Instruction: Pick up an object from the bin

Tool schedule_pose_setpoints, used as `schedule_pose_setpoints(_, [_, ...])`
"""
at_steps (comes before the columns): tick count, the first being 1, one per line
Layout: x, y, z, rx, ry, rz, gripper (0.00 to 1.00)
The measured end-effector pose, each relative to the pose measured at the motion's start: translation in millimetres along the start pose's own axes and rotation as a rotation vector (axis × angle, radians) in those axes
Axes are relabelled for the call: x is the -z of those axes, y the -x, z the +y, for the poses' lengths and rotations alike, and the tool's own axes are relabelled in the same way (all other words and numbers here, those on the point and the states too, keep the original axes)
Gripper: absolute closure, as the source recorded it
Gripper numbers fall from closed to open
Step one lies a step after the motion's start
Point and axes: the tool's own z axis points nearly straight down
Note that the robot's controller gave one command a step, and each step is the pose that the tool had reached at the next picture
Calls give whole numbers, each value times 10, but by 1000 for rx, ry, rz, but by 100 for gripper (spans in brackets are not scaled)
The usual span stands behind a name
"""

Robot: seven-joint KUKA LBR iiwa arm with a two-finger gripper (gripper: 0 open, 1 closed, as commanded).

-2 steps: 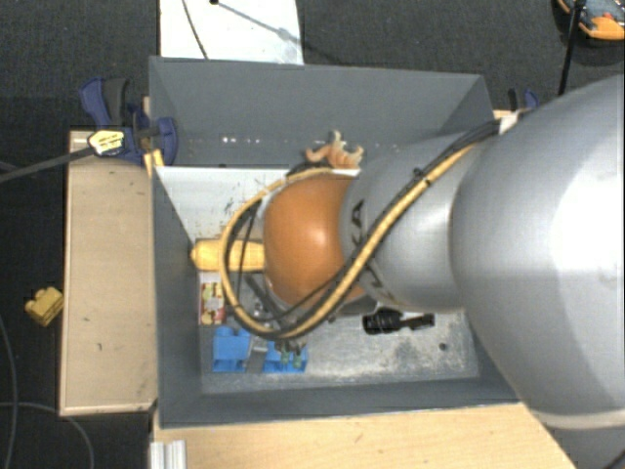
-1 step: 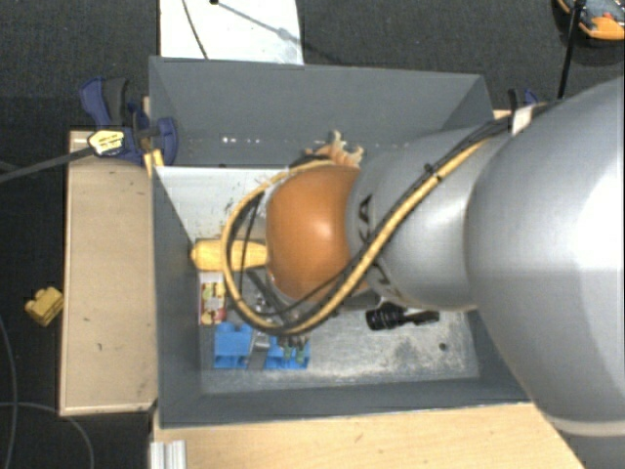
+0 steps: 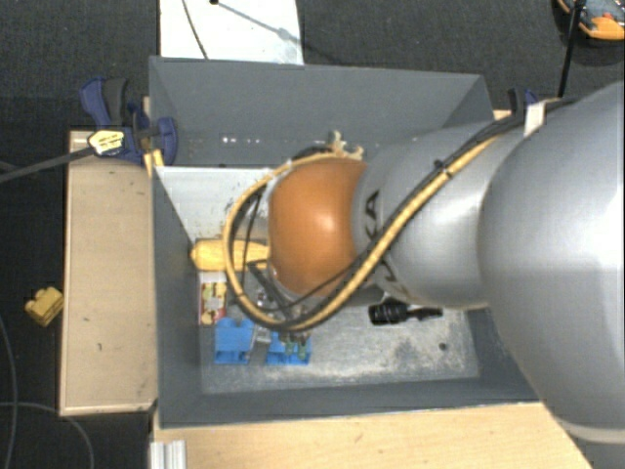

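The dark body of my gripper shows just under the arm's orange cover, low over the bin's left half. Right below it lie two blue blocks, one to the left and a smaller one beside it. A small box with a printed label lies to the gripper's left. A yellow rounded thing sits above that box, partly under the cables. A black cylindrical thing lies to the right, half under the arm.
The arm and its orange cover hide the middle and right of the bin. Bare grey floor shows along the front, right of the blue blocks. The bin's left wall stands close to the box and the yellow thing.
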Motion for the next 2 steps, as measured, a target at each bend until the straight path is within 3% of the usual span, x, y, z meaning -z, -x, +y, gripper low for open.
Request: schedule_pose_setpoints(2, [102,6,3,-1,0,-1,100])
